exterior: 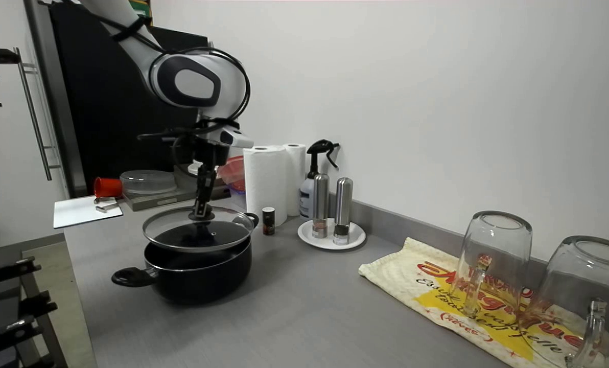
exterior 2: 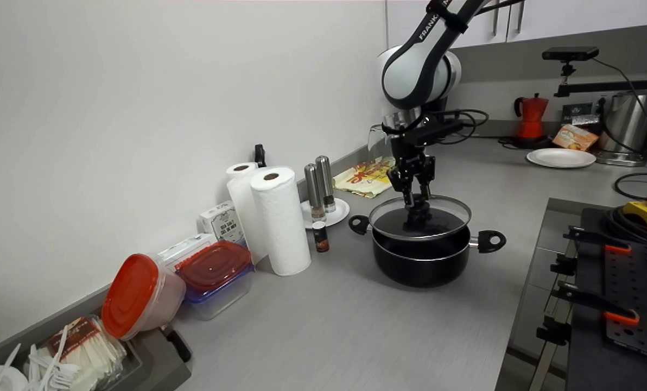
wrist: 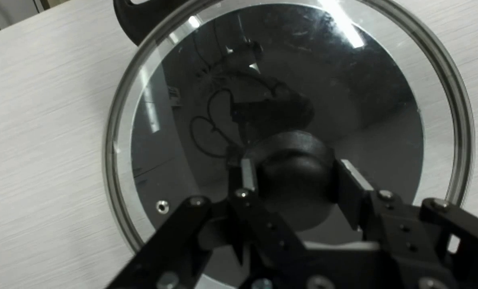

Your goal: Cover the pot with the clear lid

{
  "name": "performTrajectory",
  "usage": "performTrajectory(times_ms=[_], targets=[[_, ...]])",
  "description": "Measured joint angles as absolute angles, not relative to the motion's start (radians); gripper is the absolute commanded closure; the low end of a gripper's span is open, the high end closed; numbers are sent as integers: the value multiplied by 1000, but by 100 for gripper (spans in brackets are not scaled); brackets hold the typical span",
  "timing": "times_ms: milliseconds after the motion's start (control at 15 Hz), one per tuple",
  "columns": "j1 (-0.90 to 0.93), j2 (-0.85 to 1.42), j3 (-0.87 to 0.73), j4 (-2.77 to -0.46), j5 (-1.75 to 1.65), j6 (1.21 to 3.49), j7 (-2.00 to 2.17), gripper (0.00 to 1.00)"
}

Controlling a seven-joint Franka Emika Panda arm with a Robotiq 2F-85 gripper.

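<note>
The black pot (exterior: 197,281) stands on the grey counter, and it also shows in an exterior view (exterior 2: 421,269). The clear lid (exterior: 164,225) hangs just above the pot, roughly level, with a gap between its rim and the pot's rim; it also shows in an exterior view (exterior 2: 448,217). In the wrist view the lid (wrist: 283,60) covers most of the dark pot opening, and one pot handle (wrist: 146,20) sticks out at upper left. My gripper (wrist: 293,180) is closed around the lid's black knob; it also shows in both exterior views (exterior: 201,207) (exterior 2: 417,201).
A small spice shaker (exterior 2: 320,236), paper towel rolls (exterior 2: 281,222) and a white plate (exterior: 355,236) with two steel mills (exterior: 343,204) stand near the pot by the wall. A cloth (exterior: 432,286) with upturned glasses (exterior: 493,255) lies along the wall. Plastic containers (exterior 2: 215,271) stand farther along.
</note>
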State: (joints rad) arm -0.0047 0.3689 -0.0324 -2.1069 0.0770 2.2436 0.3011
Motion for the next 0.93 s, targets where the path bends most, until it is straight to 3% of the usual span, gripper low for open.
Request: performTrajectory(times_ms=[933], targets=[[-6, 419, -46, -2107, 111, 2265, 303, 75]])
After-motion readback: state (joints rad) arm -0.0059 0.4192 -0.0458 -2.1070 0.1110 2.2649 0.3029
